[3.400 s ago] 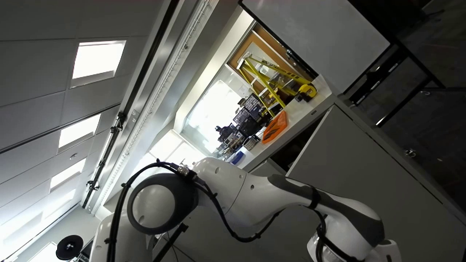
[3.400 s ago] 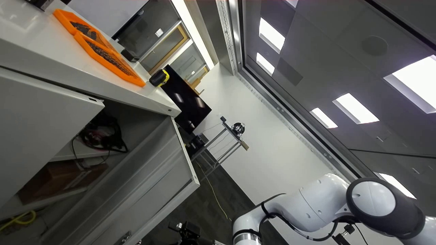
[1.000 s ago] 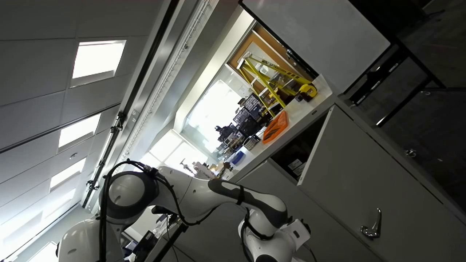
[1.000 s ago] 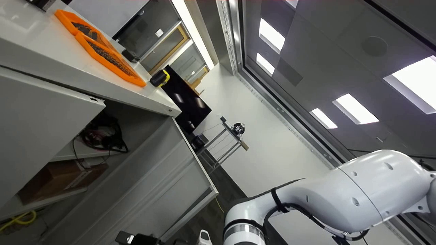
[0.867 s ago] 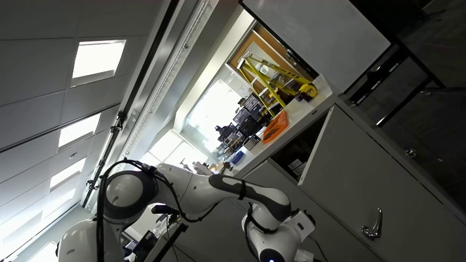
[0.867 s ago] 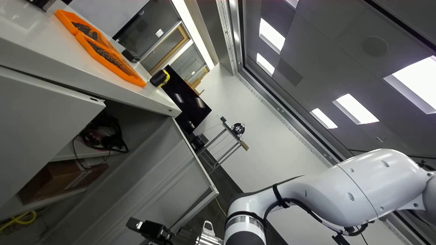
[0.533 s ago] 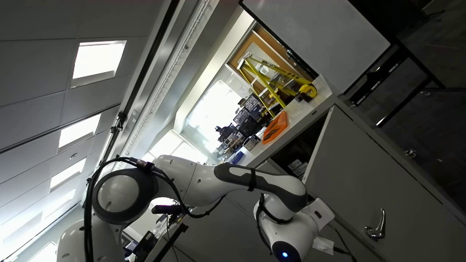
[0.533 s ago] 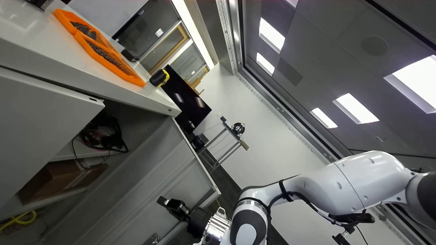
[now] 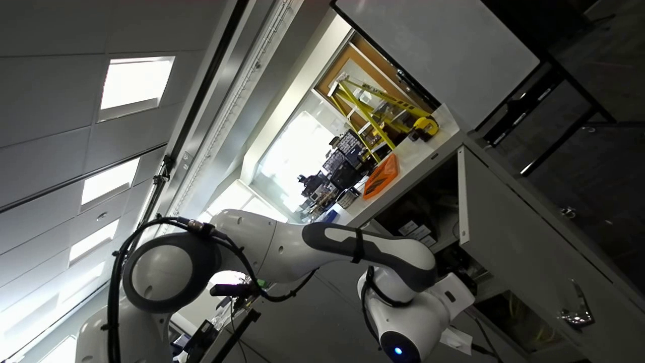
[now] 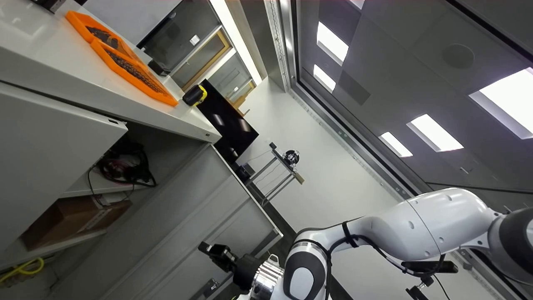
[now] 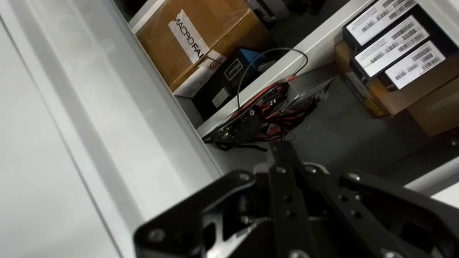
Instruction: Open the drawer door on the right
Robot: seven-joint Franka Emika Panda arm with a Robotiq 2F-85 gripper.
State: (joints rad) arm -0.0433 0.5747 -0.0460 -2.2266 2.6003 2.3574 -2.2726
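The drawer door on the right (image 9: 529,252) is a plain pale grey-white cabinet panel with a chrome lever handle (image 9: 577,315). It stands swung out from the cabinet, and the inside shows behind its edge. In an exterior view its inner face (image 10: 195,216) is visible, with my gripper (image 10: 205,247) in front of that face. In the wrist view the gripper (image 11: 281,147) is shut, fingertips together, nothing between them. The door's ribbed inner side (image 11: 118,107) lies close on its left; whether they touch I cannot tell.
Inside the cabinet are a brown box (image 11: 200,32), tangled red and black wires (image 11: 265,114) and boxes with white labels (image 11: 394,46). A matching door panel (image 10: 50,158) covers the left part. An orange tray (image 10: 125,62) and tape measure (image 10: 195,96) sit on top.
The door has swung further out, widening the gap to the cabinet. The arm has moved along with it, and the gripper has risen and shifted right in an exterior view.
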